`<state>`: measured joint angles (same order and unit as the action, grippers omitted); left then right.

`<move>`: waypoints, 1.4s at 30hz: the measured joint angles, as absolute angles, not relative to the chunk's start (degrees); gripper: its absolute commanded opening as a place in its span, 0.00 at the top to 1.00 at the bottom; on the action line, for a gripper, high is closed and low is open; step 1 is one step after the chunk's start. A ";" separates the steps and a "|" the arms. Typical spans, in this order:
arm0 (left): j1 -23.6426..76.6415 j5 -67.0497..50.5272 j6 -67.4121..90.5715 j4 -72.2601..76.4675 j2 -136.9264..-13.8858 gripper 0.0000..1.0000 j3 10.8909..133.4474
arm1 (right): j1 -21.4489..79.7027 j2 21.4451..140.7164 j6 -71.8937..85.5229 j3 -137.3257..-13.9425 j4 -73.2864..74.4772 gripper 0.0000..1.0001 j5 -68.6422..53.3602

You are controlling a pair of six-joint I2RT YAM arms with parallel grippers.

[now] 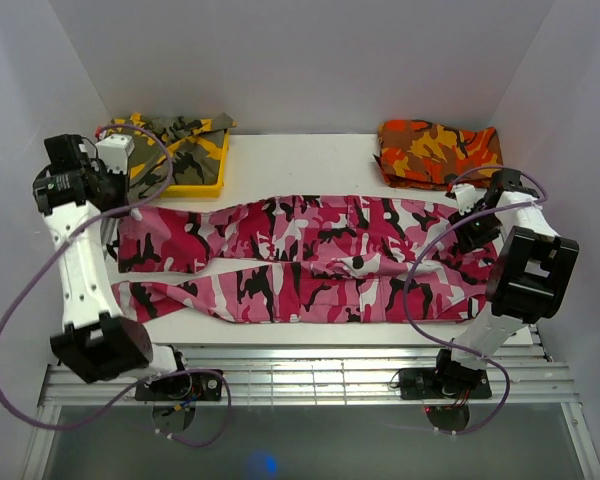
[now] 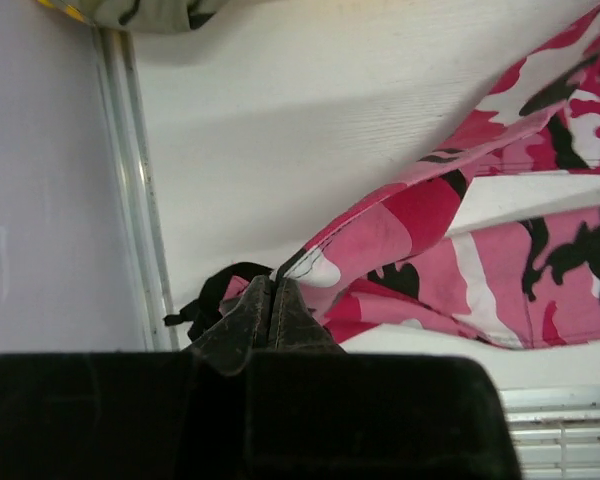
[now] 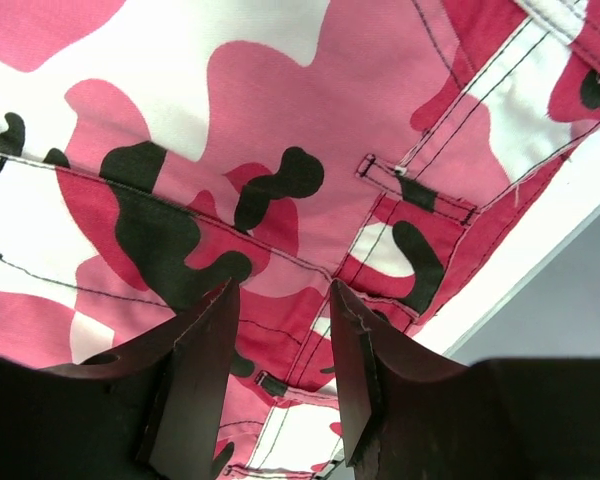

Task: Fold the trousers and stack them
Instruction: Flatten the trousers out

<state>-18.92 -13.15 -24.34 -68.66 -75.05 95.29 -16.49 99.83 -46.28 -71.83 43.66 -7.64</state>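
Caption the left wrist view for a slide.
Left gripper shut on a leg hem of the pink camouflage trousers.

**Top view.** The right arm [image 1: 528, 262] covered the waist end of the trousers [image 1: 310, 260] and hid its own pincer. The left arm [image 1: 80, 270] hid its pincer at the trousers' leg end.

**Left wrist view.** The trousers ran off the right edge. The yellow-olive garment [image 2: 140, 12] beyond them was cut by the top edge. The hem's corner was lost between the closed fingers of the left pincer [image 2: 272, 290].

**Right wrist view.** The trousers ran off the top and left edges. Whether the parted right pincer [image 3: 280, 300] touched them could not be told.
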 measured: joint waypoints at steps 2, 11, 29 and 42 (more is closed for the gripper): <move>-20.18 -12.86 -23.49 -65.30 -81.62 1.00 93.19 | -16.49 100.31 -46.17 -72.25 43.64 0.53 -7.62; -30.63 -13.93 -20.64 -50.72 -112.81 0.78 98.39 | -16.49 104.73 -44.49 -73.78 43.44 0.53 -7.44; -28.38 -16.73 -29.12 -40.53 -93.89 0.34 77.58 | -16.49 106.63 -44.60 -72.18 41.65 0.52 -6.50; -18.68 -20.08 -32.53 -44.29 -102.72 0.39 65.84 | -21.04 111.35 -43.44 -78.00 43.24 0.53 -4.43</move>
